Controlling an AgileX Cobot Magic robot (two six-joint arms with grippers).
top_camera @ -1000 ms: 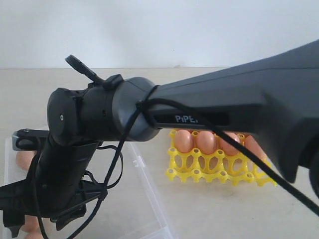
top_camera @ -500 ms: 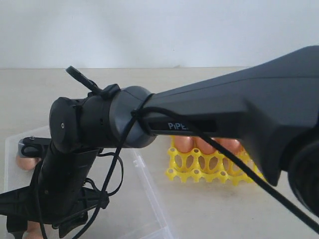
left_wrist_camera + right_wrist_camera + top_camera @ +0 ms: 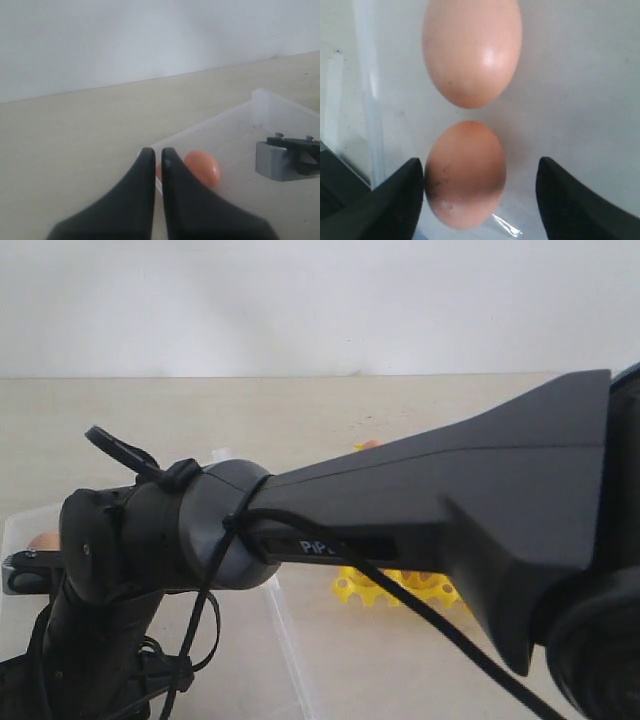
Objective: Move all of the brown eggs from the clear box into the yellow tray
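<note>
In the right wrist view my right gripper (image 3: 480,165) is open inside the clear box (image 3: 570,100). One of the brown eggs (image 3: 465,172) lies between its fingers (image 3: 400,200), touching one finger and apart from the other. A second egg (image 3: 472,50) lies just beyond it. My left gripper (image 3: 157,152) is shut on nothing, just outside the box wall (image 3: 280,100), with another egg (image 3: 202,167) close behind it. In the exterior view the right arm (image 3: 400,510) reaches across to the left and hides most of the yellow tray (image 3: 400,585).
The right long wall of the clear box (image 3: 290,640) runs between the box floor and the tray. A grey block of the right gripper (image 3: 272,160) shows inside the box in the left wrist view. Bare beige tabletop (image 3: 300,410) lies behind.
The right arm has dropped lower and shifted left into the box, now covering the eggs in the tray. Its jaws have stayed open.
</note>
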